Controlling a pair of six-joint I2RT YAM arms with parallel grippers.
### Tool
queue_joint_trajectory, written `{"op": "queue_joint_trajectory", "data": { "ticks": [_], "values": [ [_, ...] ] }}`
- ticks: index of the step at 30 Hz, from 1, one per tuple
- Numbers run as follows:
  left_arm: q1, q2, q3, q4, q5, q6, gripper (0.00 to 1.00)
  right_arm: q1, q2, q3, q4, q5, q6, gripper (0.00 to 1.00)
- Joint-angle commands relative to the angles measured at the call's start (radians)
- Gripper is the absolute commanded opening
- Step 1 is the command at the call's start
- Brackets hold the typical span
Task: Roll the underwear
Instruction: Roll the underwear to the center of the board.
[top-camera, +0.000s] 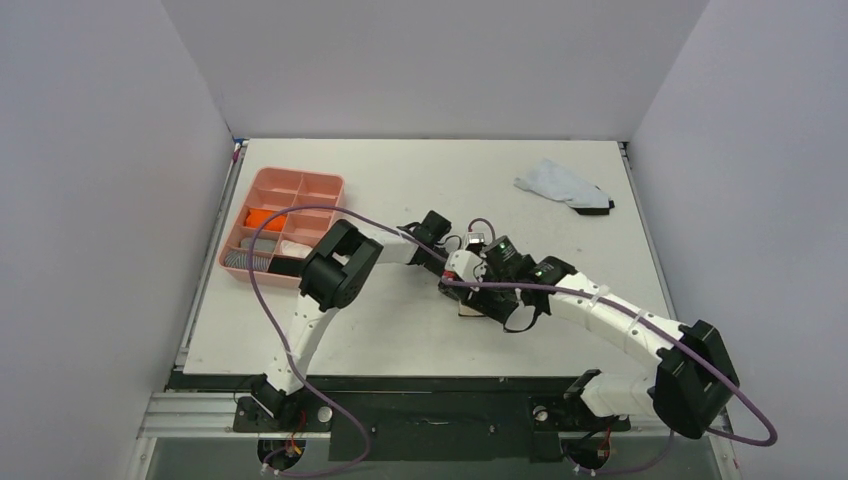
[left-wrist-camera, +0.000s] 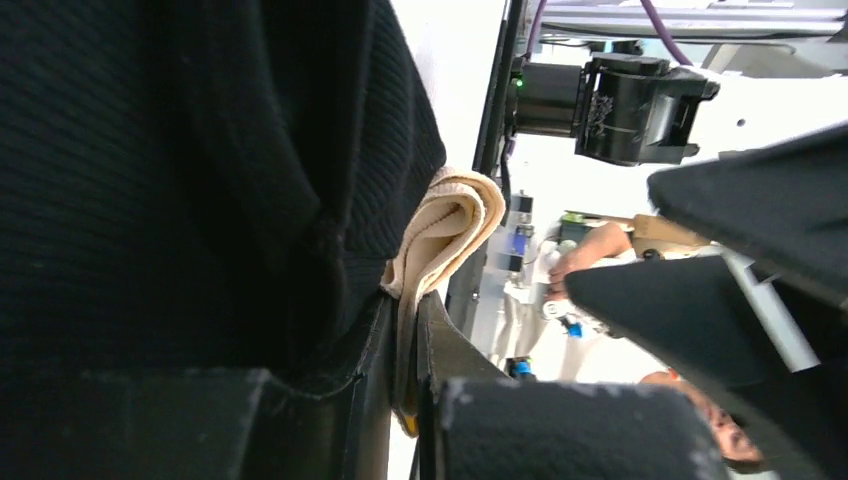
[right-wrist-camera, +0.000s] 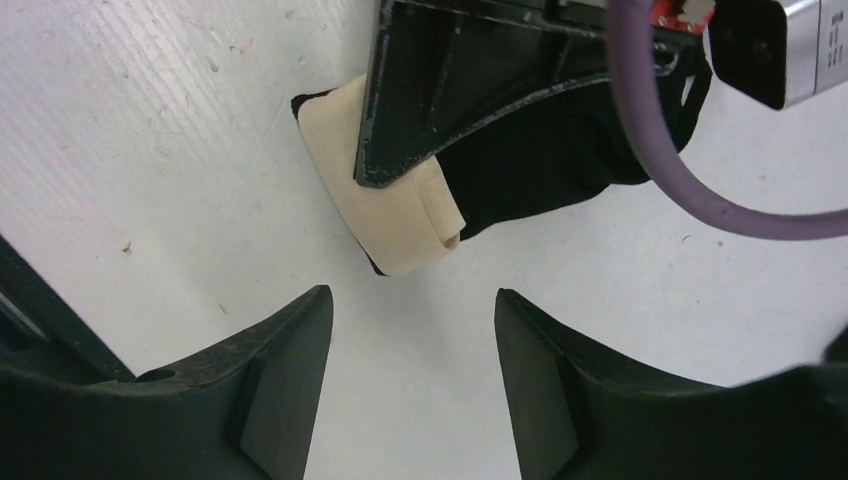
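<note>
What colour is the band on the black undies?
Beige. The waistband of the black underwear shows best in the right wrist view.

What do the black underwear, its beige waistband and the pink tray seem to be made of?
Black underwear: a knitted fabric, matte, probably cotton; fine ribs show up close.
Beige waistband: a soft woven or knitted band, likely elastic; it folds in smooth layers.
Pink tray: probably moulded plastic, judging by its thin, even walls.
</note>
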Motion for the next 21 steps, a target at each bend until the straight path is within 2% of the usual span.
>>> {"op": "queue_joint_trajectory", "data": {
  "ticks": [1, 9, 21],
  "values": [
    [0.011, 0.093, 0.048, -0.08, -0.115, -0.035, 0.0, 0.095, 0.057, -0.024, 0.085, 0.201, -0.033, 0.57],
    [0.014, 0.141, 0.104, -0.137, -0.093, -0.061, 0.0, 0.207, 0.157, -0.054, 0.128, 0.29, -0.077, 0.57],
    [0.014, 0.144, 0.111, -0.155, -0.1, -0.051, 0.0, 0.209, 0.254, -0.083, 0.181, 0.342, -0.147, 0.56]
  ]
}}
